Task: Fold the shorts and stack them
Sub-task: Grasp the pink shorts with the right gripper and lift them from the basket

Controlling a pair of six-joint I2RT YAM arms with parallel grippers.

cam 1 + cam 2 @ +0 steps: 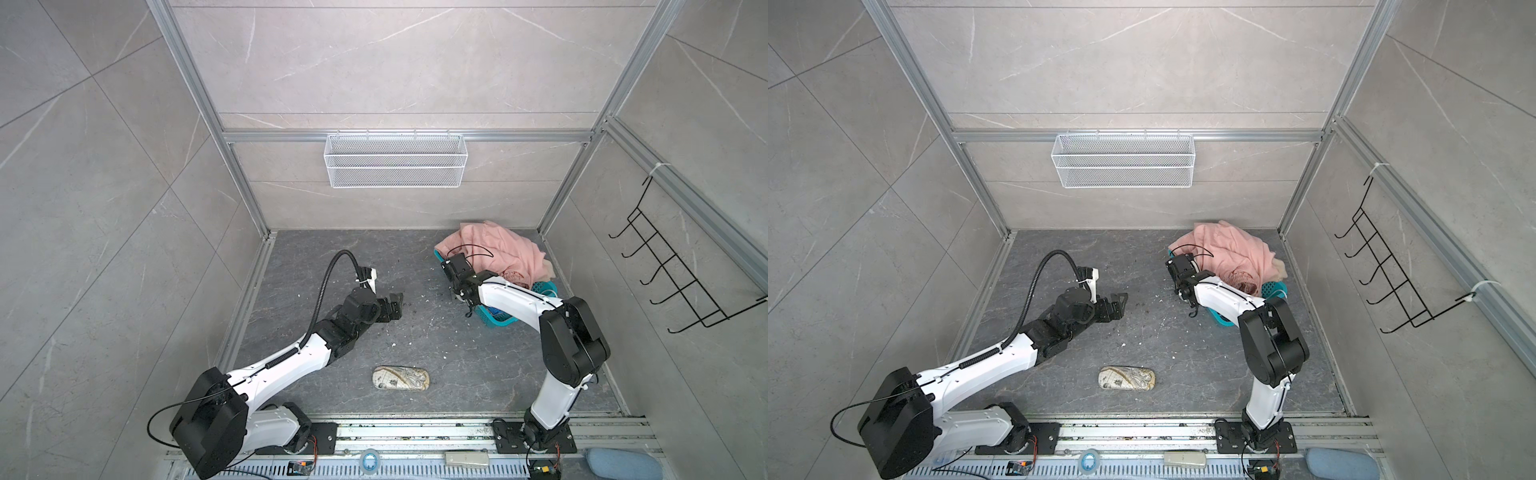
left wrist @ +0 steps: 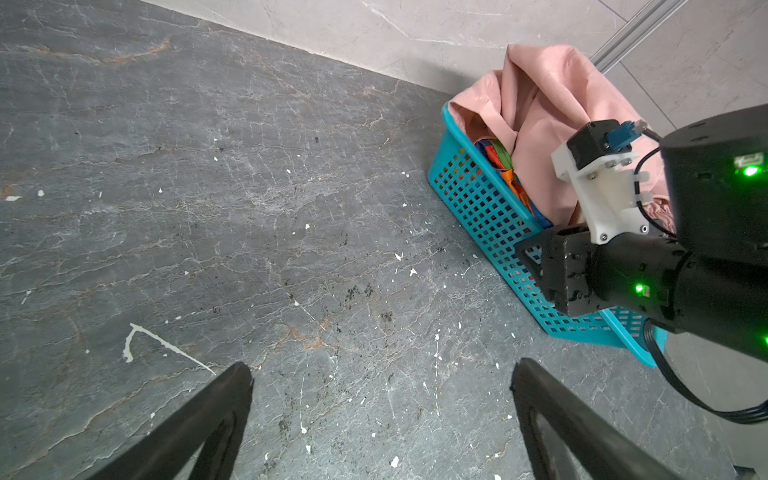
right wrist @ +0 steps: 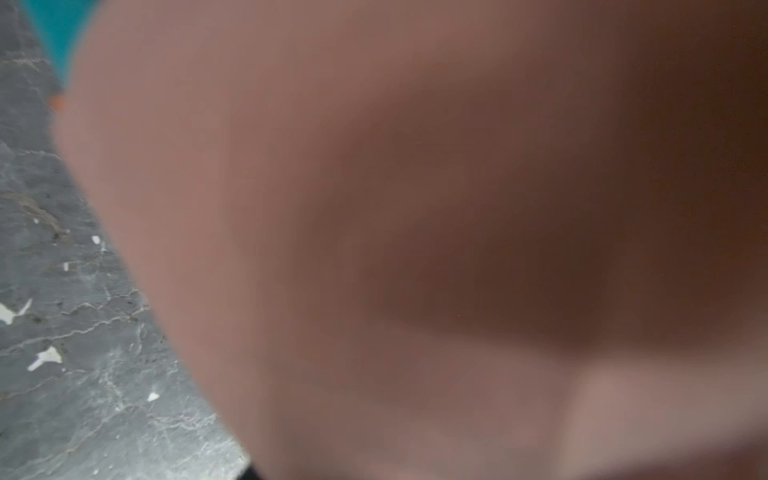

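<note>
One corner of the counter (image 2: 249, 208), far right, holds the basket (image 2: 478, 199); inside, pink shorts (image 2: 552, 104) lie heaped over striped shorts (image 2: 500, 162). First pick, I judge. Right gripper (image 2: 540, 266) is at them, jaws hidden, so I cannot tell; left gripper (image 2: 381, 370) is wide and empty. Next: lift pink shorts out, spread flat.

Left arm (image 1: 286, 361): white shells, black joint housings, black ribbed hose (image 1: 326, 276) arching over the wrist.
Right arm (image 1: 511, 301): same white links and bulky black joints, thin black cable (image 1: 469, 246) looped at the wrist.
Left pincer (image 2: 382, 368): two black, tapering fingers.
Right wrist camera mount (image 2: 602, 199): white bracket with screws, black camera, blue plug.
Status lights (image 2: 750, 170): green.
Bases (image 1: 536, 440): black plates, thin red wires.
</note>
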